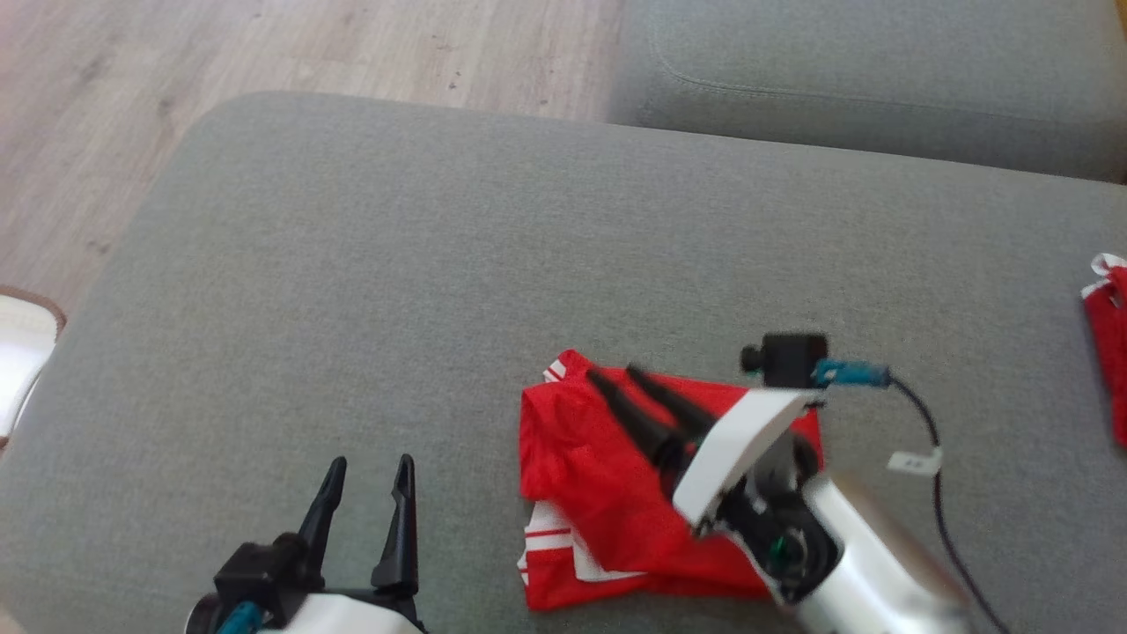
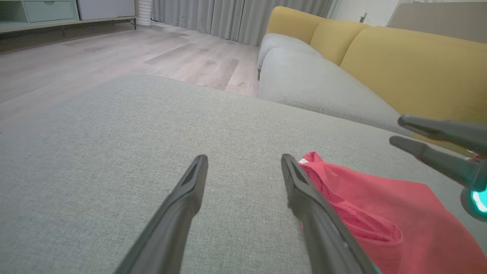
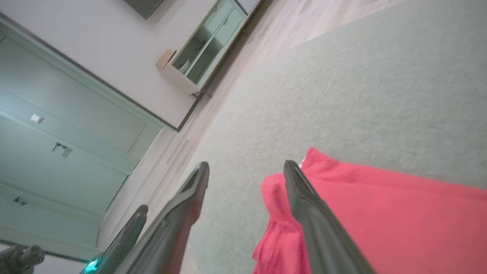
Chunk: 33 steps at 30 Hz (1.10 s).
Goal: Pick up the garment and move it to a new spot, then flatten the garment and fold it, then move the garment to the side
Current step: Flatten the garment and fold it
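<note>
A: Red garment (image 1: pixel 599 493)?
B: Folded, lying on the grey sofa cushion (image 1: pixel 396 264), toward the near right.
A: Right tool (image 1: pixel 612 372)?
B: Poised over the garment, fingers parted, gripping nothing.
A: Left tool (image 1: pixel 371 461)?
B: Spread wide and empty, just left of the garment, above bare cushion.
A: Second red cloth (image 1: pixel 1111 326)?
B: Far right edge, well apart.

red jersey-type garment (image 1: pixel 607 493) with white stripe trim, folded into a rumpled rectangle, lying flat near the front edge of the grey ottoman (image 1: pixel 440 291)

garment (image 1: pixel 588 493): part under right hand (image 1: pixel 612 372) | red cloth (image 1: pixel 1111 330): cut by edge
</note>
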Tool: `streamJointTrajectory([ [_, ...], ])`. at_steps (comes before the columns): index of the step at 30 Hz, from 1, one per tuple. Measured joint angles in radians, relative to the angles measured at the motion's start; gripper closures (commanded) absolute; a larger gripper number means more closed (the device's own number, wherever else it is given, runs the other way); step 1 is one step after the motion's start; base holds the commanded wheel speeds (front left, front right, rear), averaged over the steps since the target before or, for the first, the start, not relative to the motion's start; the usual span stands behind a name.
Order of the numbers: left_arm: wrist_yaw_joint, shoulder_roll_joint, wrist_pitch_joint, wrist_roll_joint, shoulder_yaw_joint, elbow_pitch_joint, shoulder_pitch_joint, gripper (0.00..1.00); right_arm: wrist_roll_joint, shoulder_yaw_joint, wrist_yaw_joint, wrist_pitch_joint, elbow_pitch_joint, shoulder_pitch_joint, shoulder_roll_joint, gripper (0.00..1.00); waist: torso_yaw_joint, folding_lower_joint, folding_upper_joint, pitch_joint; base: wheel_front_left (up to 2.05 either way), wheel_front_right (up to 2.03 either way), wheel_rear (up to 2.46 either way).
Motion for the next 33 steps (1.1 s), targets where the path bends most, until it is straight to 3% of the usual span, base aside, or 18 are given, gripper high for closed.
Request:
streamJointTrajectory([
  [4,-0.004,-0.006,-0.003,0.000,-0.004,0.006,-0.001,0.00,-0.064,-0.044,0.000,-0.072,0.039,-0.051,0.000,0.00,-0.017,0.0000,0.0000,0.003,0.00,0.00,0.00],
  [12,-0.004,-0.015,-0.009,0.000,-0.006,0.007,-0.006,0.00,-0.312,-0.173,0.000,-0.153,0.050,-0.061,0.000,0.00,-0.046,0.0000,0.0000,0.009,0.00,0.00,0.00],
  [20,-0.008,-0.032,-0.016,0.000,-0.010,0.026,-0.026,0.00,-0.590,-0.340,0.000,-0.209,-0.065,0.075,0.000,0.00,-0.071,0.0000,0.0000,-0.010,0.00,0.00,0.00],
  [27,-0.017,-0.037,-0.027,0.000,-0.010,0.046,-0.031,0.00,-0.684,-0.399,0.000,-0.246,-0.154,0.225,0.002,0.00,-0.087,-0.0001,0.0000,-0.036,0.00,0.00,0.00],
  [33,-0.017,-0.037,-0.034,0.000,-0.009,0.052,-0.028,0.00,-0.709,-0.372,0.000,-0.253,-0.175,0.280,0.006,0.00,-0.072,0.0000,0.0000,-0.032,0.00,0.00,0.00],
])
